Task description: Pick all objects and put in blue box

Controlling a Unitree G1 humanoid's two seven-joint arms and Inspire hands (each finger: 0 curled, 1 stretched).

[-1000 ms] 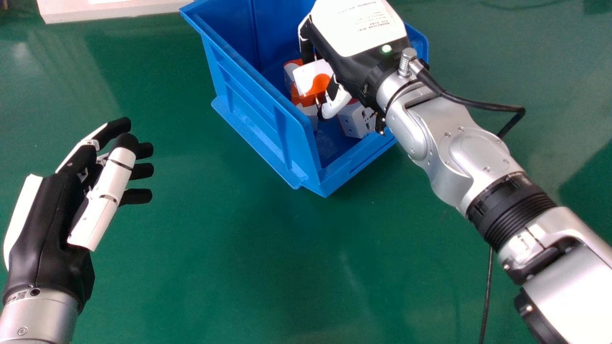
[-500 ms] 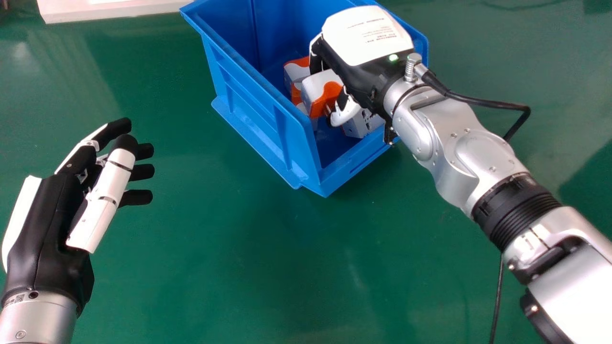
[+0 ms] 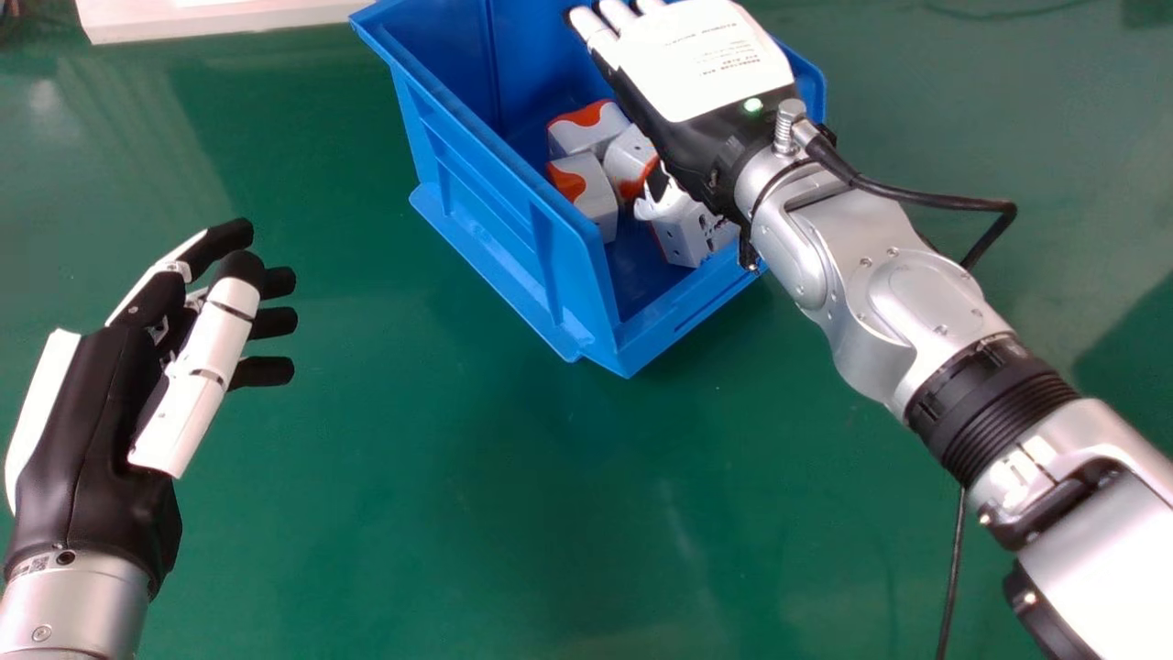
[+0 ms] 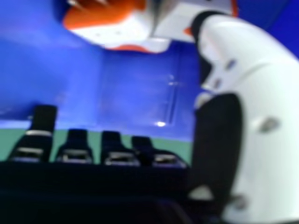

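A: How does the right arm (image 3: pixel 916 302) lie?

B: It slants in from the view's right edge, bringing the right hand (image 3: pixel 701 73) over the blue box (image 3: pixel 495 225), back upward

A: Is it gripping anything?

B: No, it's released; the fingers (image 4: pixel 76 144) stretch out straight, and the thumb (image 4: pixel 266 116) points down into the box

A: And the objects?

B: Inside it: three white-and-orange blocks (image 3: pixel 586 192) clustered together, plus a white socket block (image 3: pixel 687 234) near the front wall, partly covered by the hand

A: The left hand (image 3: pixel 92 412)?

B: Over the green table (image 3: pixel 458 504) at the view's left, relaxed and holding nothing
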